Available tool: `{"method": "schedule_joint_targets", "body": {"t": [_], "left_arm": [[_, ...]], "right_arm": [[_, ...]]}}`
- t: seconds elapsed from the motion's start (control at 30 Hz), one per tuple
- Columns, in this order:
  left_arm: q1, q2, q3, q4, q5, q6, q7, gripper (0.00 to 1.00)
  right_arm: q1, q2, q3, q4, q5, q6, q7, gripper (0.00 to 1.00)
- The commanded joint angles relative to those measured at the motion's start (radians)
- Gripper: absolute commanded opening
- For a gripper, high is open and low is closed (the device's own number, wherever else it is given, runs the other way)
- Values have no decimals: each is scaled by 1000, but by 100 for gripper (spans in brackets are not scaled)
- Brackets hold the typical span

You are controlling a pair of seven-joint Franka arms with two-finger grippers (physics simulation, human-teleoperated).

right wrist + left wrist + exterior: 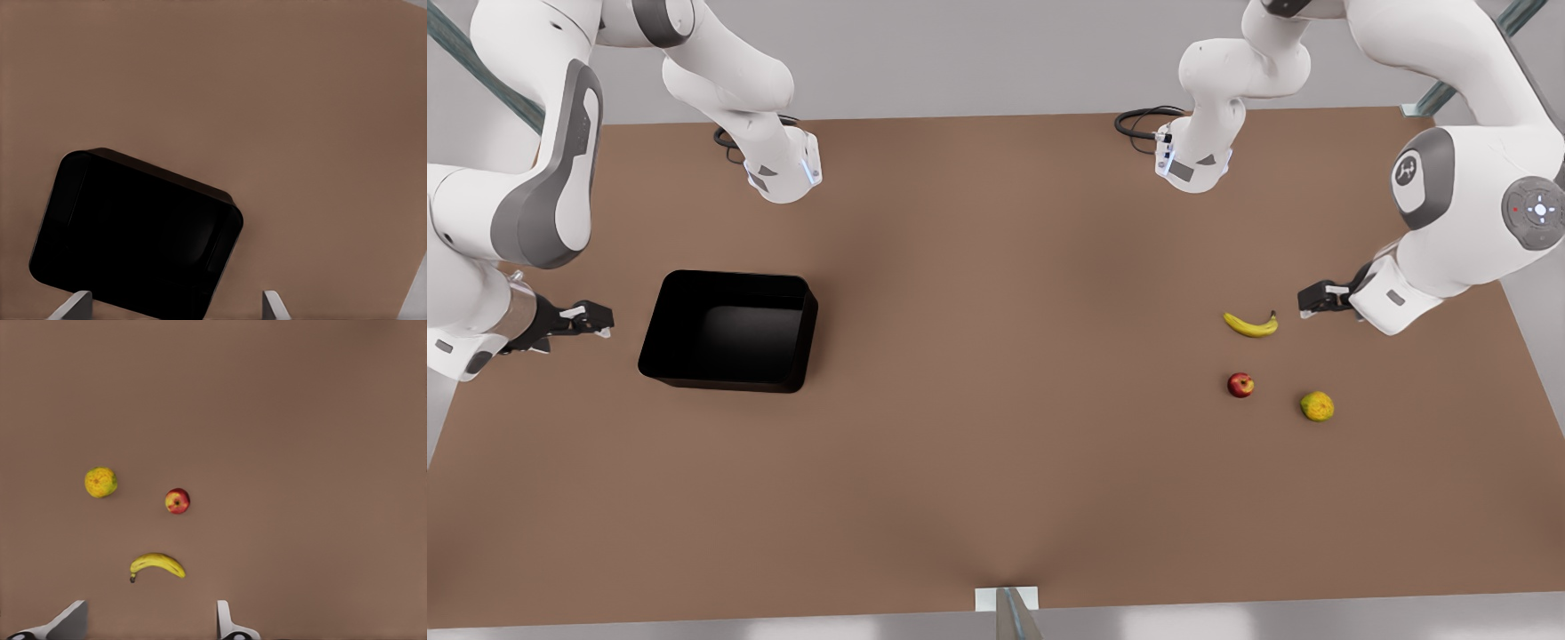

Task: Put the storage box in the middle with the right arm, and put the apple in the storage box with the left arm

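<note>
The black storage box stands on the brown table at the front view's left, with nothing in it. My right gripper hovers open just beside it, farther toward the front view's left; its wrist view looks down on the storage box between spread fingertips. The red apple lies on the table at the front view's right. My left gripper is open above the table near the banana, apart from the apple, with its fingertips wide apart.
A yellow banana and a lumpy yellow-green fruit lie close to the apple. Both arm bases and black cables sit at the table's back edge. A metal bracket marks the front edge.
</note>
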Motion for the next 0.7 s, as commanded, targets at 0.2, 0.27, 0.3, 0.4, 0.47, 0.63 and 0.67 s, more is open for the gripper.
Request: {"method": "schedule_joint_targets", "body": {"t": [0.2, 0.27, 0.3, 0.4, 0.47, 0.63, 0.67], "left_arm": [[2, 15, 6, 2, 45, -98, -172, 100], [25, 75, 32, -29, -105, -126, -591, 100], [35, 106, 41, -43, -172, -115, -807, 100], [45, 129, 120, -207, -559, 96, -1215, 100], [45, 121, 124, -376, -814, 250, -1243, 100], [45, 204, 121, -483, -1154, 488, -1139, 100], [47, 216, 121, -482, -1160, 489, -1107, 100]], "right_arm": [[-69, -34, -5, -318, -1, 260, 6, 100], [-80, -81, -87, -483, 79, 380, -44, 100], [-77, -78, -104, -515, 84, 399, -52, 100], [-61, -89, -133, -687, 85, 529, -49, 100], [-61, -80, -133, -735, 84, 586, -54, 100], [-60, -68, -195, -759, 78, 563, 34, 100], [-58, -52, -198, -759, 76, 561, 34, 100]]}}
